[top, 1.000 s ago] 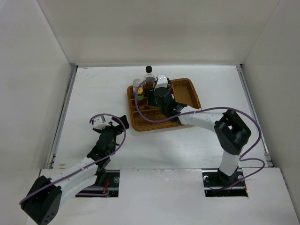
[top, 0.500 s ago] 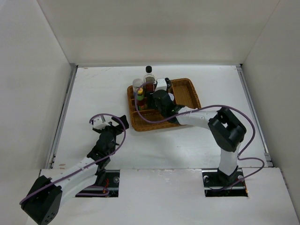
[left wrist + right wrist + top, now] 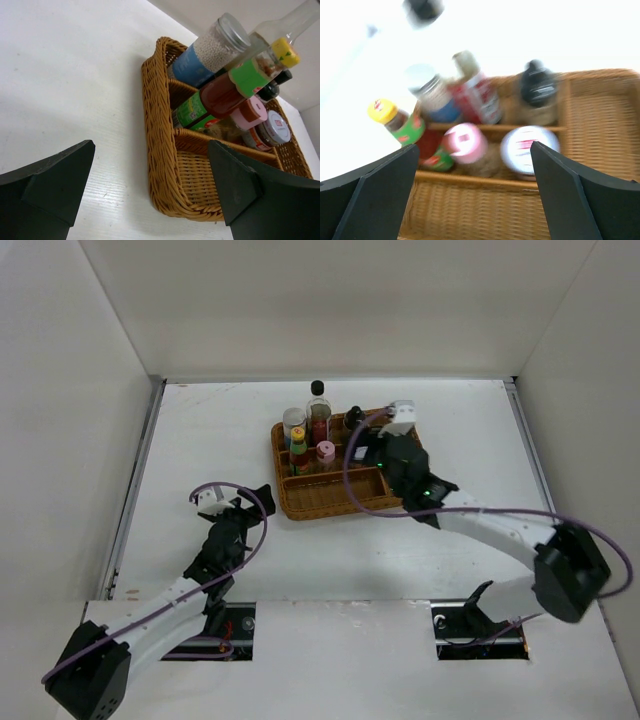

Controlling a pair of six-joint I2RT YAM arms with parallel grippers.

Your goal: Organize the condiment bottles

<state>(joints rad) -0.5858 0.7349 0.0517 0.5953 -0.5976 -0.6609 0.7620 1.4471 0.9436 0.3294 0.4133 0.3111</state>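
The condiment bottles stand together in the left compartments of the wicker tray (image 3: 300, 508). A tall black-capped bottle (image 3: 318, 390) and a white-lidded jar (image 3: 293, 418) are at the back, beside a dark-capped shaker (image 3: 353, 415). In front of them are the yellow-capped red sauce (image 3: 298, 437), the pink-capped bottle (image 3: 465, 142) and a second white-lidded jar (image 3: 527, 145). My right gripper (image 3: 474, 150) hovers over the tray just right of the bottles, open and holding nothing. My left gripper (image 3: 151, 145) rests open near the tray's (image 3: 155, 100) front-left corner, also holding nothing.
The tray's right-hand compartment (image 3: 600, 125) and front compartment (image 3: 220, 175) hold no bottles. White walls close the table in on the left, back and right. My right arm stretches from its base across the table's right side to the tray.
My right gripper has opened wide and drawn back to the right, off the bottles. The pink-capped bottle it covered now stands in plain view in the tray. My left arm has not moved.
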